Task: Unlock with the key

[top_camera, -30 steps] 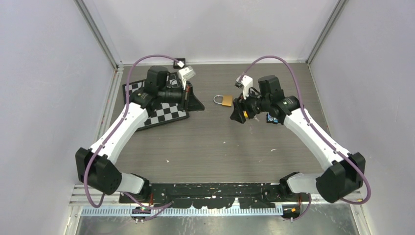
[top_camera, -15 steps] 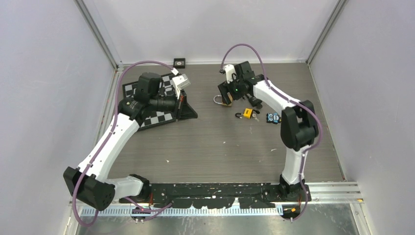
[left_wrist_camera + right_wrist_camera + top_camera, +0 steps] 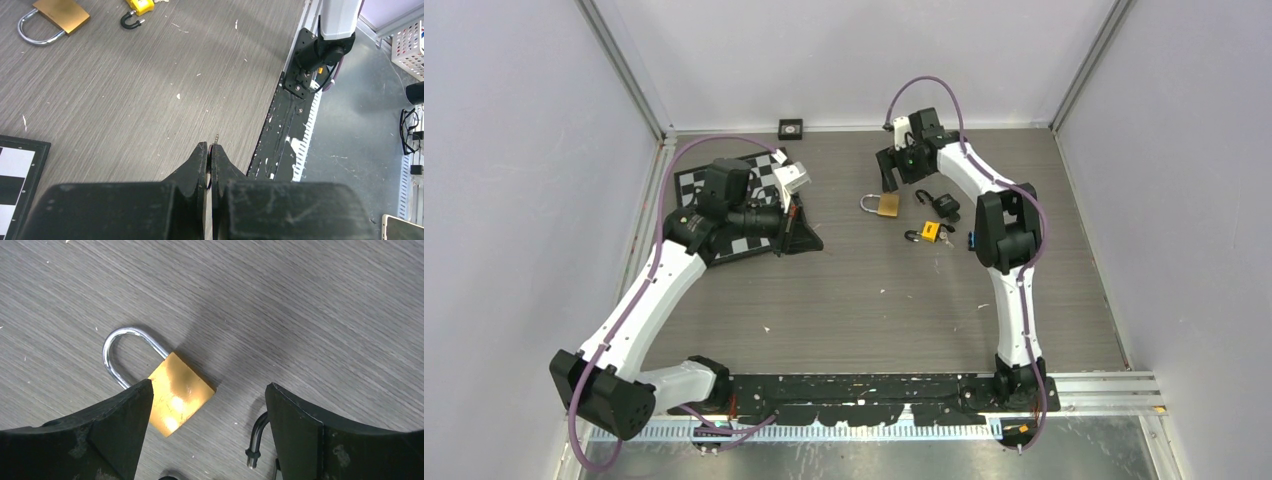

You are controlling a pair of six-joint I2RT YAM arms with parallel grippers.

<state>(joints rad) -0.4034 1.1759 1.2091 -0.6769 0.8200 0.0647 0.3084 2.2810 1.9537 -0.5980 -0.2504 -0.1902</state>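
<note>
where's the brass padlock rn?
Top view: the brass padlock lies flat on the table, slightly right of centre toward the back, just under the open right gripper. Black padlock to its right, yellow padlock nearer the bases.

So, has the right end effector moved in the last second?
Yes. The right end effector has swung from the near right of the brass padlock to its far side, toward the back wall.

Bare tabletop point(image 3: 854, 290) around brass padlock point(image 3: 180, 392); black padlock point(image 3: 942, 203), yellow padlock point(image 3: 931, 232) nearby.
</note>
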